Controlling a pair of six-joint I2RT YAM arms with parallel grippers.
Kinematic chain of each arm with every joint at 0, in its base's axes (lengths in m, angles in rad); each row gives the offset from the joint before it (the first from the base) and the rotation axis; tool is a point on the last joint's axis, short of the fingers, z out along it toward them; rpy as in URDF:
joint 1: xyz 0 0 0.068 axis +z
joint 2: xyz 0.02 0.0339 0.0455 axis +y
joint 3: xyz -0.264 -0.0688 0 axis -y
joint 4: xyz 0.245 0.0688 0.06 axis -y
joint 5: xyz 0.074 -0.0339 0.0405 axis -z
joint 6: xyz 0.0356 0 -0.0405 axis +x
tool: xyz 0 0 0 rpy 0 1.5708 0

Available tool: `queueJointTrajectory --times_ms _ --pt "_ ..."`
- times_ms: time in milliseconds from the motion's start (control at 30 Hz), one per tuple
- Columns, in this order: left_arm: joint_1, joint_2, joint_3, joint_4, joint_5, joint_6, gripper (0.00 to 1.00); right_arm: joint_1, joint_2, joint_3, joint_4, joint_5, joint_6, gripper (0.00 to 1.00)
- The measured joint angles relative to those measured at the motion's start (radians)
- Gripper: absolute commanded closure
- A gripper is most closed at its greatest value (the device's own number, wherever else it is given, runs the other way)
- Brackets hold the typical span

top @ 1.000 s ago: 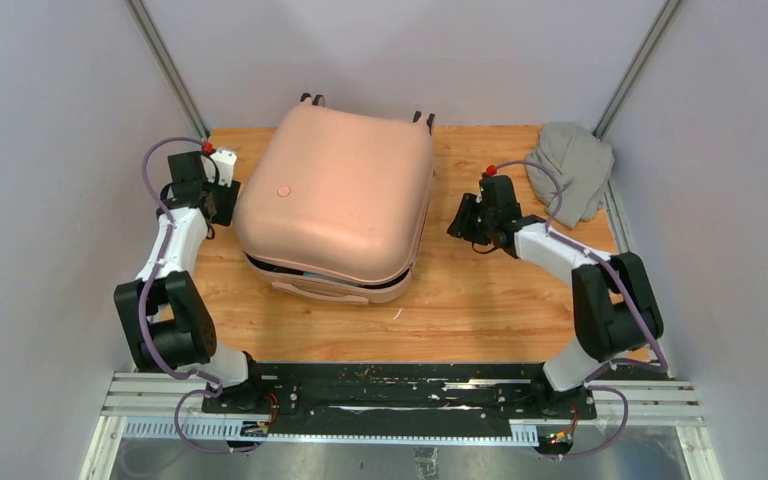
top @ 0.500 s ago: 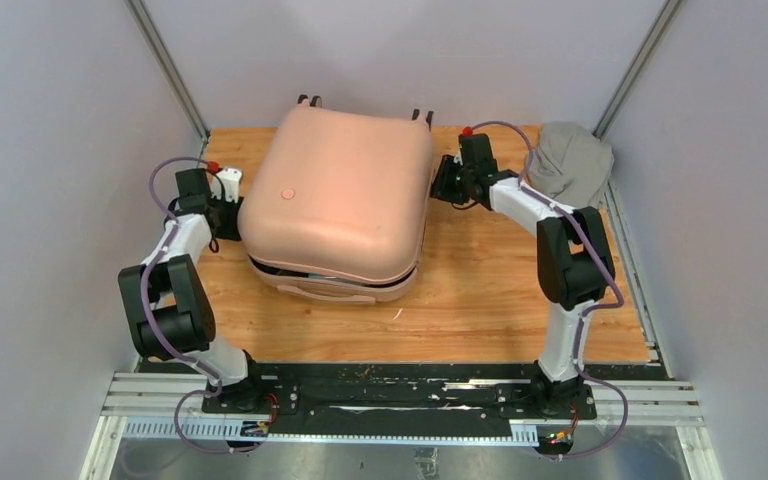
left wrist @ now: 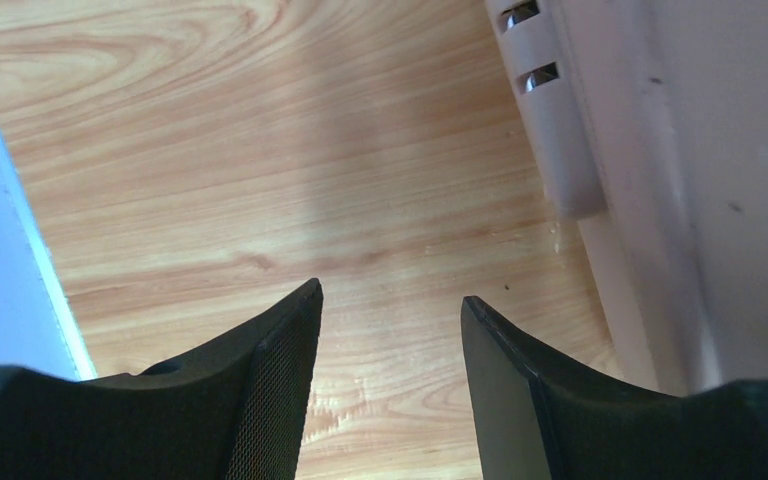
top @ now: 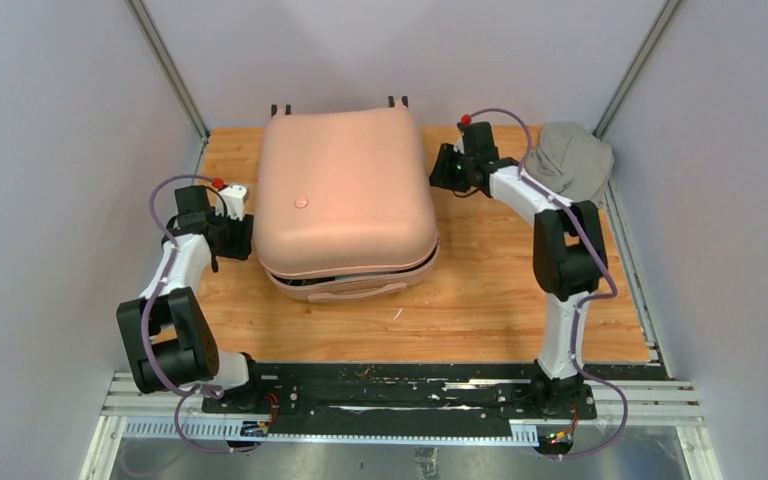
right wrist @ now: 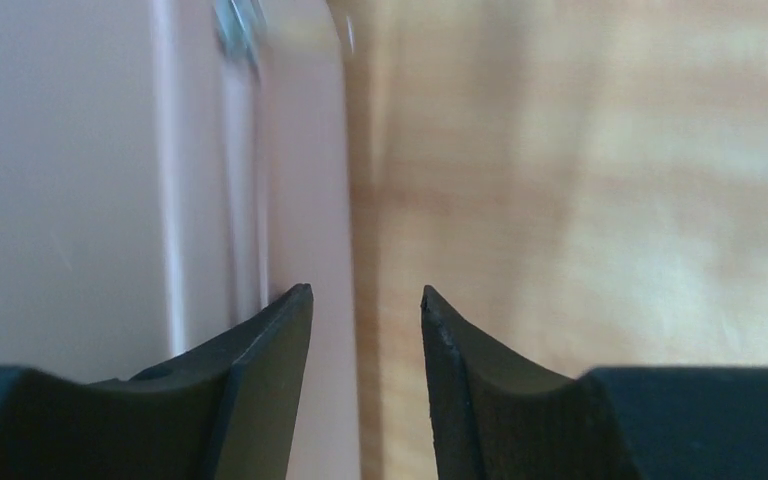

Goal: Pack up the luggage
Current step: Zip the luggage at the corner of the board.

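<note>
Wooden counter [top: 480, 290] carries the pale pink suitcase [top: 345, 195] at centre-back, with its wheels toward the far wall. The lid is down, but a dark gap shows along the near seam. A grey cloth bundle [top: 570, 160] sits far right, outside the case. Left jaws stand wide and empty beside the shell's left flank. Right jaws are narrower, also empty, just beside its far-right corner. Looks like the closing step, with the arms bracketing the case; next calls for pressing the lid flush without shoving it askew
</note>
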Motion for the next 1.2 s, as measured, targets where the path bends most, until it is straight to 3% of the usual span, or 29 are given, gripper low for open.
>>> queueJointTrajectory --times_ms 167,300,500,700,933,1200 --pt "0.017 -0.043 0.033 -0.045 0.023 0.026 0.39 -0.052 -0.285 -0.407 0.034 -0.022 -0.001 0.28" --pt "0.026 -0.065 0.101 -0.109 0.043 0.054 0.37 -0.108 -0.53 -0.692 0.055 -0.002 -0.018 0.28" --pt "0.041 -0.182 0.196 -0.243 0.095 0.153 0.33 -0.099 -0.766 -0.949 0.191 -0.093 -0.028 0.31" --pt "-0.049 -0.405 0.212 -0.382 0.157 0.346 0.32 -0.006 -0.705 -0.972 0.33 -0.192 -0.023 0.33" --pt "-0.204 -0.566 0.167 -0.531 0.181 0.525 0.32 0.126 -0.575 -0.912 0.353 -0.185 -0.012 0.34" --pt "-0.512 -0.645 -0.034 -0.595 0.069 0.735 0.33 0.145 -0.614 -0.906 0.384 -0.227 -0.014 0.35"
